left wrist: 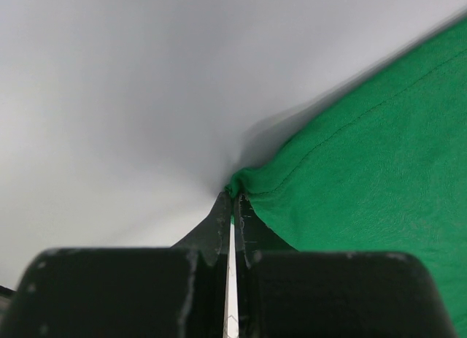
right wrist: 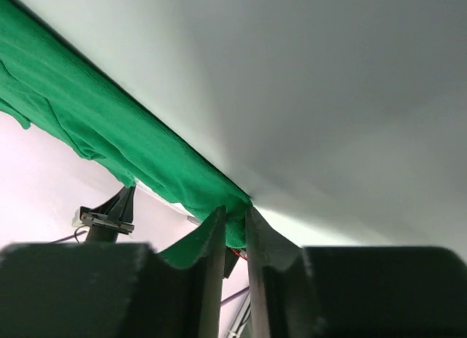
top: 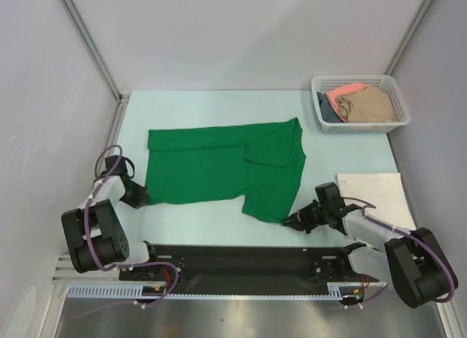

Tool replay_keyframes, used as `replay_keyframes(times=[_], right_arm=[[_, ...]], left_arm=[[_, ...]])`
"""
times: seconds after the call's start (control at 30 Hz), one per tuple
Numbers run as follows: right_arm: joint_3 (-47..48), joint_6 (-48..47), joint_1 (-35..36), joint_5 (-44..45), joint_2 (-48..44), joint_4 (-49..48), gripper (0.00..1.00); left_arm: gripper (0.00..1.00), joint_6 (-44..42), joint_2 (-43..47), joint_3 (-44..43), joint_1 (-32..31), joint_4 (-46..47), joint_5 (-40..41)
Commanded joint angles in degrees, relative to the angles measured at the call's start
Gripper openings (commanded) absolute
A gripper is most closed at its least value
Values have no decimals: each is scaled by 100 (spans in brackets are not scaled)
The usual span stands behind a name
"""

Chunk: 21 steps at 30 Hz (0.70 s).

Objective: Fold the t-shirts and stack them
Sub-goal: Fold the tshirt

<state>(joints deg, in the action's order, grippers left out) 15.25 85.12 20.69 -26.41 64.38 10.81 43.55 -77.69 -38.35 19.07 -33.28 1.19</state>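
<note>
A bright green t-shirt (top: pixel 219 166) lies spread flat in the middle of the table, with one sleeve folded over its upper right part. My left gripper (top: pixel 139 199) sits at its near left corner. In the left wrist view that gripper (left wrist: pixel 235 196) is shut, with the green hem (left wrist: pixel 365 155) pinched at its tips. My right gripper (top: pixel 292 223) is at the shirt's near right corner. In the right wrist view its jaws (right wrist: pixel 235 214) stand narrow with a fold of the green cloth (right wrist: pixel 109 133) between them.
A white mesh basket (top: pixel 361 128) at the back right holds salmon-pink (top: pixel 346 92), tan (top: pixel 368 104) and dark blue (top: pixel 326 108) shirts. A folded cream-white shirt (top: pixel 371 196) lies on the table at the right, beside my right arm. White walls enclose the table.
</note>
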Motion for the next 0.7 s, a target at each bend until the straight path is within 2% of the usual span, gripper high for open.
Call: replay_keyframes(times=[0.0,0.1,0.13,0.17,0.27,0.47,0.57,0.67], right_arm=[[-127,330,49,5,57,54,21],[-118,295,85,-126,198,-78,22],[-110,260,76,-136,198,-79,35],[-83,233,84,-127,163,52,42],[13,232,85,-5,-39,500,52],[40,408,172,215,-277,1037,53],[-152,689,269,251,-268,599,52],[-153,708,313,277,118,308,51]], left_arm=[[0,66,131,-6,62,76,-58],[0,57,123,-6,53,93,-49],[0,57,114,-6,62,93,-49],[0,48,105,-23,62,93,-66],[0,40,87,-50,62,76,-49],[0,57,44,-76,70,102,-49],[0,57,-27,-76,53,146,-58],[0,66,-36,-76,53,146,-75]])
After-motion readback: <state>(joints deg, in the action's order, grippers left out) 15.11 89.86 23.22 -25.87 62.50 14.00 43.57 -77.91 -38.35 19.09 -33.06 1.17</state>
